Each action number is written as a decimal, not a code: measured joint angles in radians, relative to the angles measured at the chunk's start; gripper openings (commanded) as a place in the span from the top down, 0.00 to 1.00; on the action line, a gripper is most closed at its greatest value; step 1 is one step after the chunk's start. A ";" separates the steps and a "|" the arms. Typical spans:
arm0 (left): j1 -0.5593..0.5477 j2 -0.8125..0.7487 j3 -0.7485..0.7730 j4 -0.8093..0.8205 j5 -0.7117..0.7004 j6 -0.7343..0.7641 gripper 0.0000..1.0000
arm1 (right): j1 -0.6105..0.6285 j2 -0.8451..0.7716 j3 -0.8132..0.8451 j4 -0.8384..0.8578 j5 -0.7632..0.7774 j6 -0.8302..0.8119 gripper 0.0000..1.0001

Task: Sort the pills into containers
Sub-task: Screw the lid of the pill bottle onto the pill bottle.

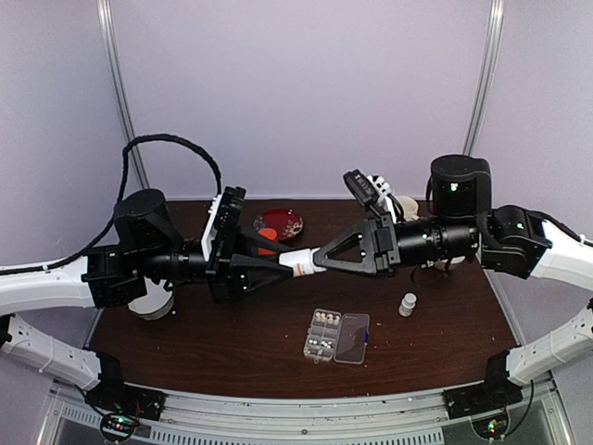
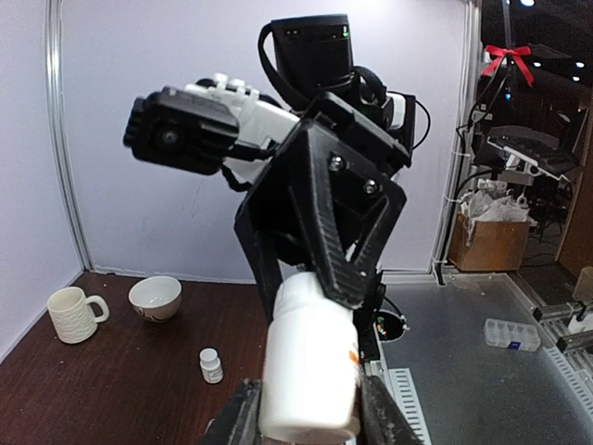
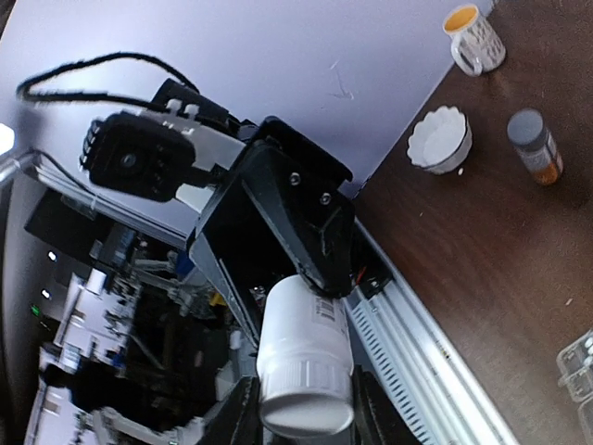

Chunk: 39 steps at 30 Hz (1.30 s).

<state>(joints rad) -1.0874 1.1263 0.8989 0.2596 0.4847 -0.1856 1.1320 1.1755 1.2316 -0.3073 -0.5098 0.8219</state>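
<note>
A large white pill bottle (image 1: 304, 260) hangs in the air between both grippers, above the table's middle. My left gripper (image 1: 293, 263) is shut on its body, seen in the left wrist view (image 2: 309, 371). My right gripper (image 1: 321, 256) is shut on its ribbed cap (image 3: 306, 389) from the opposite side. The clear organiser box (image 1: 324, 335) lies open on the table below, its lid (image 1: 353, 338) flat to the right. Small whitish pills (image 1: 321, 320) show in its compartments. A corner of the box shows in the right wrist view (image 3: 579, 369).
A small white bottle (image 1: 408, 304) stands right of the organiser. A red plate (image 1: 279, 222) is at the back. A white mug (image 2: 76, 313) and a white bowl (image 2: 155, 298) are on the right side. An orange bottle with a grey cap (image 3: 536, 146), a scalloped bowl (image 3: 439, 139) and a mug (image 3: 474, 37) are on the left.
</note>
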 measured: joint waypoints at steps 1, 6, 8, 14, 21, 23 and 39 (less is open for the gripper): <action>0.000 0.000 -0.002 -0.004 0.003 0.022 1.00 | 0.000 -0.002 -0.012 0.011 -0.008 0.074 1.00; -0.005 0.000 -0.007 -0.053 0.009 0.194 1.00 | -0.001 -0.029 -0.160 0.201 -0.054 0.559 1.00; -0.011 0.000 -0.010 -0.060 -0.003 0.307 1.00 | -0.005 -0.033 -0.196 0.259 -0.070 0.736 1.00; -0.032 -0.004 -0.010 -0.060 -0.077 0.571 1.00 | -0.011 -0.032 -0.202 0.300 -0.081 0.986 1.00; -0.038 0.002 -0.010 -0.062 -0.115 0.661 1.00 | -0.014 -0.038 -0.205 0.301 -0.082 1.045 0.88; -0.038 0.007 -0.006 -0.080 -0.119 0.662 1.00 | -0.017 -0.039 -0.205 0.286 -0.084 1.039 0.59; -0.040 0.050 -0.151 0.055 -0.260 0.433 1.00 | -0.090 -0.073 -0.163 0.109 -0.145 0.686 0.00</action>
<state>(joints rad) -1.1271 1.1763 0.7475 0.3141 0.2249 0.2474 1.0420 1.1027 1.0687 -0.1978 -0.6552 1.5078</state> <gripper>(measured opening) 0.313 0.996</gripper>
